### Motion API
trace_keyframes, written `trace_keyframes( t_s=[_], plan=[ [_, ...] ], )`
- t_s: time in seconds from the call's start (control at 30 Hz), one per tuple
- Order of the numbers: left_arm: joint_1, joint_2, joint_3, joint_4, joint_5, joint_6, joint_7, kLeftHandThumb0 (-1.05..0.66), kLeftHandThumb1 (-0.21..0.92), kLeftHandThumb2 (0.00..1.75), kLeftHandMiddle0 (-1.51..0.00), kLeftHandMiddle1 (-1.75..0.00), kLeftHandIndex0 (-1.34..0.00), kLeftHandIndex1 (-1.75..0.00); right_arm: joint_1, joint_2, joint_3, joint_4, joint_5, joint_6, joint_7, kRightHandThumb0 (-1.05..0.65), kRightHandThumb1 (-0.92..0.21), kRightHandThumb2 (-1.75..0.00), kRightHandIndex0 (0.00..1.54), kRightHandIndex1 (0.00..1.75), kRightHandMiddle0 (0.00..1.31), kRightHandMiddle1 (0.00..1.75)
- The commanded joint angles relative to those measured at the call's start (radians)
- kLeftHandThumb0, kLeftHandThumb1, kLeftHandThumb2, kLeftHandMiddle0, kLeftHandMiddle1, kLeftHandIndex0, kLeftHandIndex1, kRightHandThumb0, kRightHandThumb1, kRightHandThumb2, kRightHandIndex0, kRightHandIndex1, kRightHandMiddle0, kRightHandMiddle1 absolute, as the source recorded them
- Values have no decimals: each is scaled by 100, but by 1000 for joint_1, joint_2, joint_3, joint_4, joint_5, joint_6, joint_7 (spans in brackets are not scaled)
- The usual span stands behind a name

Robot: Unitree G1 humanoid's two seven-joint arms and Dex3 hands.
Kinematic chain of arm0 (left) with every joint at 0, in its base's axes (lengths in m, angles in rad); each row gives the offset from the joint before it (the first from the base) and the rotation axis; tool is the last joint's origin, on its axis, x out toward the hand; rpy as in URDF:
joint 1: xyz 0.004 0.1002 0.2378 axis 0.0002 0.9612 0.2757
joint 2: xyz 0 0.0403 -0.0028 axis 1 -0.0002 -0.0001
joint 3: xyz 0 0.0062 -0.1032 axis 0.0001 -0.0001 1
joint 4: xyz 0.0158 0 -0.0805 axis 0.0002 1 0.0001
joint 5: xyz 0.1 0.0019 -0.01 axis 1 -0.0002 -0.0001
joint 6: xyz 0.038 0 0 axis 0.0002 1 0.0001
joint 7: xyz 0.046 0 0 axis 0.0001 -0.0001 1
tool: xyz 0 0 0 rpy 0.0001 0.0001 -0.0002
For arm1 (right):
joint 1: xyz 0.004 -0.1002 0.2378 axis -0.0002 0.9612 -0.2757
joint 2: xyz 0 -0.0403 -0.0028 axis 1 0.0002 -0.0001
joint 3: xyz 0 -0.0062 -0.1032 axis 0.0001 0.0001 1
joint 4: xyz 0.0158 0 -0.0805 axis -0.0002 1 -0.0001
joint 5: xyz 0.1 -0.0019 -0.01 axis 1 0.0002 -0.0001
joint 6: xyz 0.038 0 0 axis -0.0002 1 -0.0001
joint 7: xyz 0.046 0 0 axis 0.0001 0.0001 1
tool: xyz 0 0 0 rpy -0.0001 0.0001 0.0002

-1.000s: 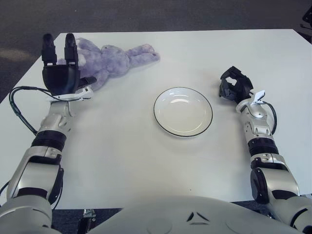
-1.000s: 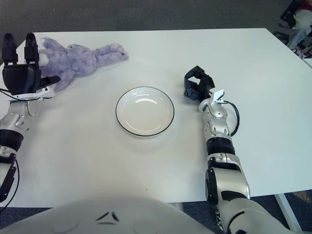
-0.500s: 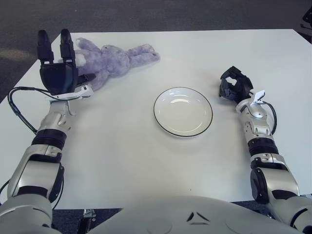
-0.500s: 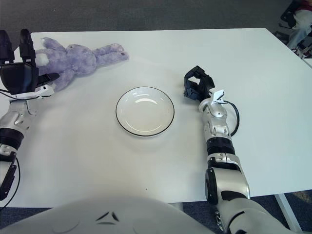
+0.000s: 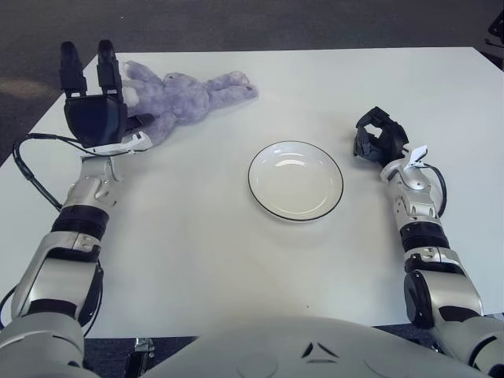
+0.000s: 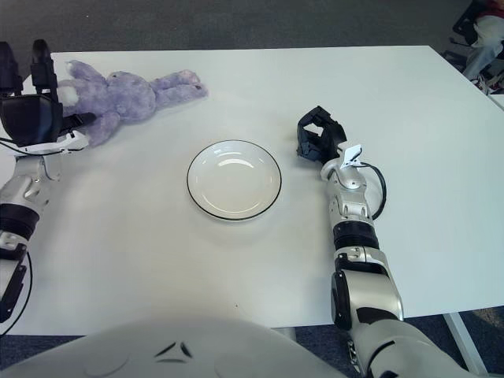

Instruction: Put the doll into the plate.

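Left hand, fingers spread and empty, beside the doll; curled right hand right of the plate.

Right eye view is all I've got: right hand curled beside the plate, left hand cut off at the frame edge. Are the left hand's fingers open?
Observer: In the left eye view the left hand shows whole: fingers stretched straight, thumb spread toward the doll, nothing grasped.
Operator: How much table is left of it?
Observer: Little; the table has its left edge just outside that hand, near the far left corner.
Operator: Anything trailing off that arm?
Observer: A black cable loops from the wrist out past the table's left edge.
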Motion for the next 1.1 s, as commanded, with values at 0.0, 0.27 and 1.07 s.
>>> trace_keyframes(
  t_s=[0.0,0.27,1.07],
  plan=[
    [-28,41,1,17,-38,-27,-93,-99,81,5,0,0,0,-2,73,26,18,82,-16,88,0,-41,-56,-101,94,175,42,175],
    [-162,42,-29,250,-108,-178,-236,-104,86,7,0,0,0,0,71,26,19,87,-19,89,-3,-41,-56,-101,95,175,43,175],
    [-345,17,-140,704,-164,-360,-493,-105,90,7,0,0,0,0,91,20,13,55,-2,90,37,-41,-58,-98,95,175,41,175]
  ],
)
